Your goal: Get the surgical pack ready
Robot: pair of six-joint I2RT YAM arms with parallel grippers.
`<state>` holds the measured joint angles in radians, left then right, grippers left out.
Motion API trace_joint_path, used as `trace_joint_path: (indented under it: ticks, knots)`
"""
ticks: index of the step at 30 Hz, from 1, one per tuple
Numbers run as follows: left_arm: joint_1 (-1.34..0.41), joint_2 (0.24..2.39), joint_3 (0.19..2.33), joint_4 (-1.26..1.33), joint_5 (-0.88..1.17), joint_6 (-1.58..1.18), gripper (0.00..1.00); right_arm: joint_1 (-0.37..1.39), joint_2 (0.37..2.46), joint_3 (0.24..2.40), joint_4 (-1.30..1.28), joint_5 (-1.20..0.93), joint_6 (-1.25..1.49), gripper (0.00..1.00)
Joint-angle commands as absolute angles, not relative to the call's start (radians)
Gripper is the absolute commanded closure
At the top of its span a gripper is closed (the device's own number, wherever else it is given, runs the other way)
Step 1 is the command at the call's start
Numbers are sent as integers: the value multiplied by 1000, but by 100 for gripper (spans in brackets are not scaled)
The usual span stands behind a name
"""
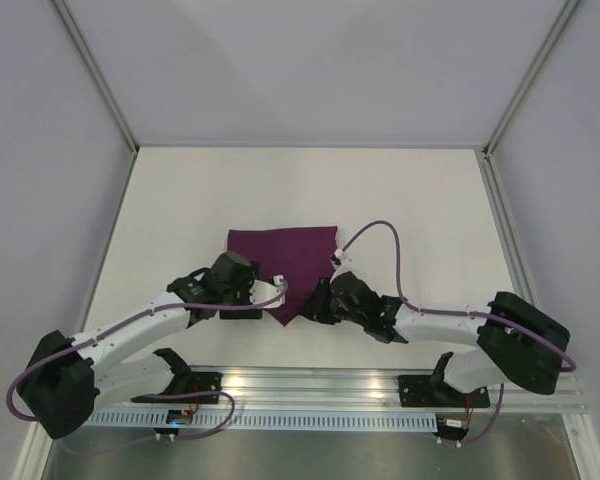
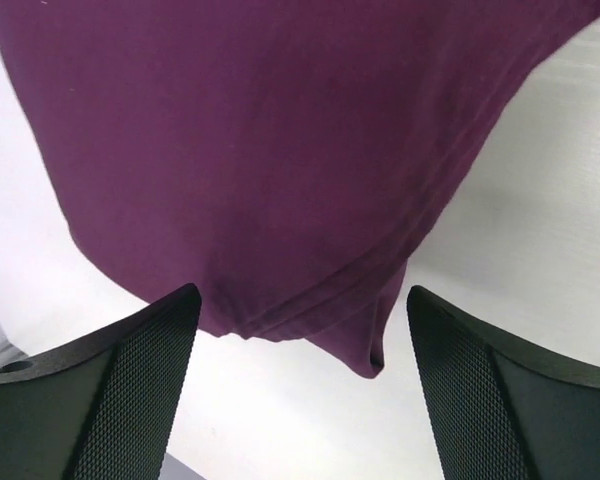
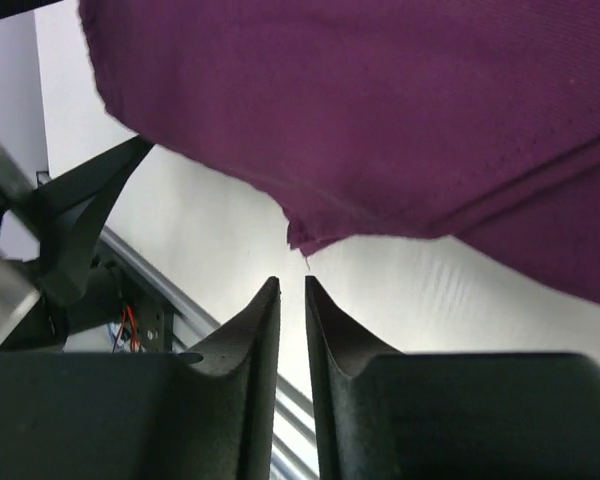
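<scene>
On the table [image 1: 180, 200], purple cloth [image 1: 282, 255] between left end effector [image 2: 302, 295], agape, and right end effector [image 3: 292, 282], near-closed, both seemingly empty.

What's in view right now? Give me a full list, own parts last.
cloth: one, dark purple, folded to a point aimed at the arms, middle of the table
table: one, white, under the cloth
rail: one, silver, along the near edge, under both arm bases
cables: two, lilac, one running along each arm
left gripper: one, black, open, at the cloth's near left edge
right gripper: one, black, shut to a thin gap, holding nothing, just short of a cloth corner
</scene>
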<state>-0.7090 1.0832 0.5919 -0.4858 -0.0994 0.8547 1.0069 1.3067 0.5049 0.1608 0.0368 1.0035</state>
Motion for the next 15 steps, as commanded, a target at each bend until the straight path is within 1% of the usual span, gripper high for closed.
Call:
trace_joint_path:
  ticks: [1,3,4,5,6,12,15]
  knots:
    - [-710,1040,560,-383,-97,876,10,1022,1426,534,392,121,1111,83]
    - [-710,1019,554,-402,-83,864,22,1031,1492,538,461,140,1126,86]
    - [-710,1012,552,-402,-63,851,32,1040,1511,551,475,143,1127,87]
    - [-710,1006,552,-403,-54,847,37,1043,1528,561,483,146,1127,87]
    - [-710,997,549,-403,-49,842,40,1048,1545,571,483,149,1127,87]
    - [-710,980,545,-402,-31,831,48,1074,1601,611,471,161,1140,87]
    - [-710,997,535,-385,-17,830,57,1075,1640,611,511,161,1166,88]
